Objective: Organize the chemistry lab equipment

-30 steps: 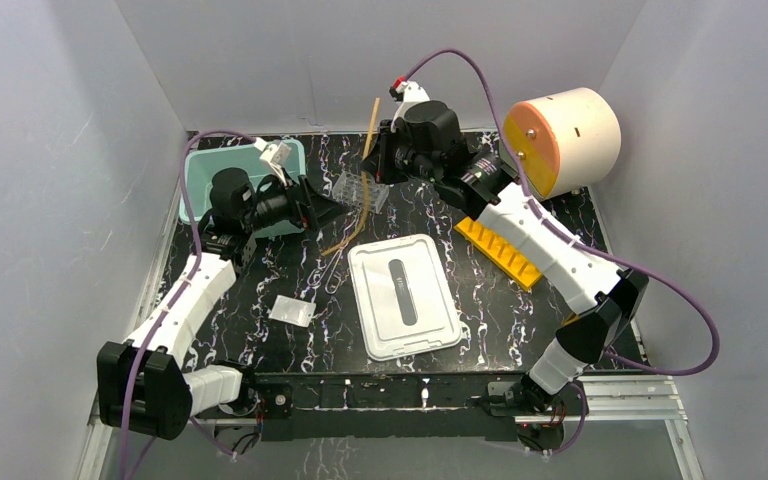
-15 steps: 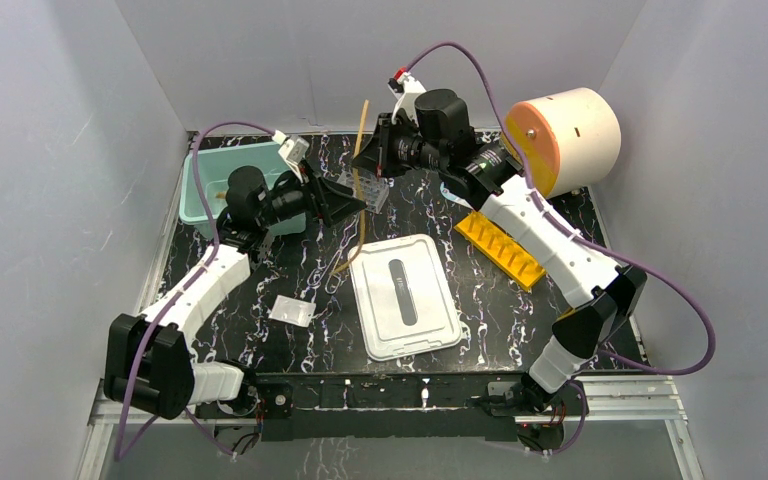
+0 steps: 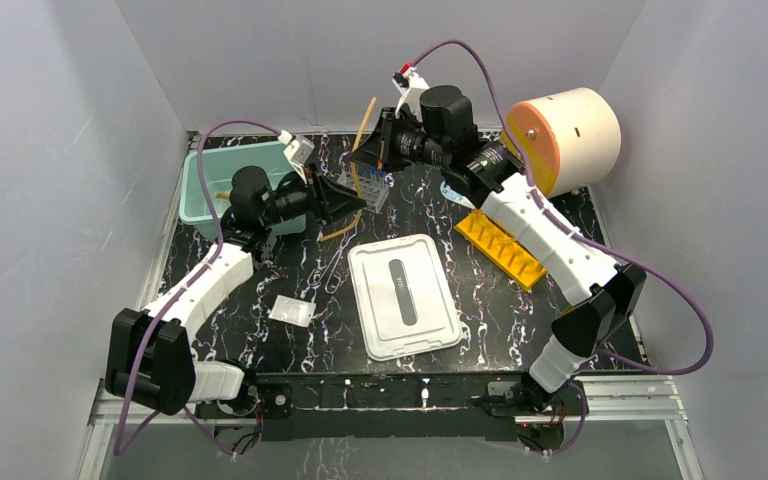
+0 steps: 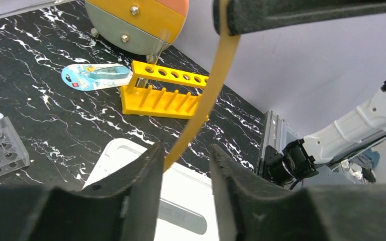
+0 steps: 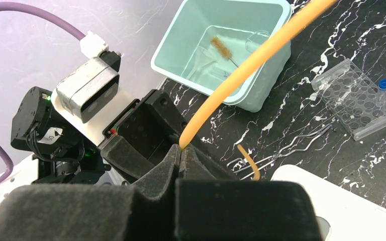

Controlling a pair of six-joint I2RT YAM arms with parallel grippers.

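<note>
Above the table at upper centre of the overhead view, the right gripper point(image 5: 180, 150) is pinched tight on the tan rubber tubing point(image 3: 367, 112). It holds the tubing lifted, apparently so the left gripper point(image 4: 186, 149) can take it; those fingers stand narrow on either side of the tube with a gap showing, not clamped. The tube's long axis runs steep and bowed, one end poking up toward the back wall, the other curling down by the wire tongs point(image 5: 281, 148).

Cream drum point(image 3: 580, 125) with orange face sat on its side at far right of black marbled table point(image 3: 500, 310); white lid point(image 3: 430, 300) lay flat mid-table; teal bin point(image 3: 205, 170) stood far left.
</note>
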